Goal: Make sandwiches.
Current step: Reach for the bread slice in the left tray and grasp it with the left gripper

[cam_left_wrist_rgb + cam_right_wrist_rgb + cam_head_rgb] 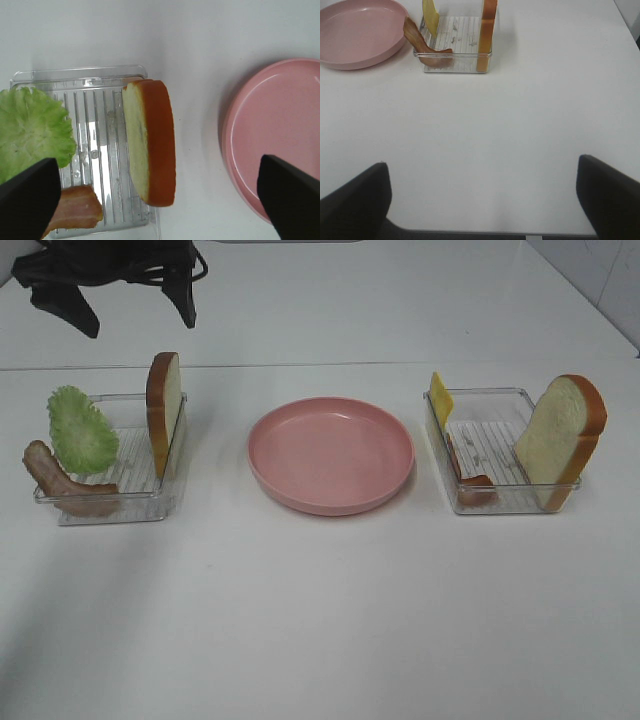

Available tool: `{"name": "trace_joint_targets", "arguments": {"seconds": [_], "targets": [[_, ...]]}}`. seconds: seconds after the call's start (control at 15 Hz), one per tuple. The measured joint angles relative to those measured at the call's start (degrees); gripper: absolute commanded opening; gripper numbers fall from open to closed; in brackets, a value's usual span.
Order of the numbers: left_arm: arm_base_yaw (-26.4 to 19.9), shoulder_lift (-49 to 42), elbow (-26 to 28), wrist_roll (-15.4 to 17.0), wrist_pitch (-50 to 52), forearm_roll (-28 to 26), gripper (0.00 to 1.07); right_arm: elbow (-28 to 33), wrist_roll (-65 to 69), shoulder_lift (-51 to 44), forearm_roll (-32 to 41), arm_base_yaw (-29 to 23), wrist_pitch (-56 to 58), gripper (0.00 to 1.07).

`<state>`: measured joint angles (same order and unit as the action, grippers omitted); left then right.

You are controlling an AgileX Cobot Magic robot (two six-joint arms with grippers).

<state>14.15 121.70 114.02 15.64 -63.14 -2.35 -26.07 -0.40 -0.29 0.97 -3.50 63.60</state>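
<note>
Assembly has not begun. The round pink plate (pixel 330 455) in the middle of the white table (pixel 320 620) is bare, and every ingredient sits in its container.

The clear plastic rectangular tray on the left (pixel 135 455) holds a frilly green lettuce leaf (pixel 82 430), a reddish-brown bacon strip (pixel 55 478) hanging over its near corner, and a white bread slice with orange-brown crust (pixel 164 400) standing on edge against the wall nearest the plate. The matching clear tray on the right (pixel 490 445) holds a yellow cheese slice (pixel 440 397) upright at its plate-side wall, a second bacon strip (pixel 470 480) below it, and a second bread slice (pixel 562 435) leaning at the far side.

The left gripper (pixel 159 159) hangs above the left tray with its jaws wide apart and nothing between them. The right gripper (pixel 481 161) sits over bare table well short of its tray, its jaws also spread and empty.

All the stacking is left to do: bread base, fillings, then top slice. The left bread looks the likeliest first pick.
</note>
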Motion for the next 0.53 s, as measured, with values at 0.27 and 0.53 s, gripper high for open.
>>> {"name": "trace_joint_targets", "arguments": {"seconds": [0.27,0.53], "targets": [[0.0,5.6,0.4,0.0,1.1,0.1,1.02,0.0,0.0,0.0,0.0,0.0,-0.1,0.98],[0.0,8.1,0.4,0.0,6.0,0.1,1.02,0.0,0.0,0.0,0.0,0.0,-0.1,0.98]]}}
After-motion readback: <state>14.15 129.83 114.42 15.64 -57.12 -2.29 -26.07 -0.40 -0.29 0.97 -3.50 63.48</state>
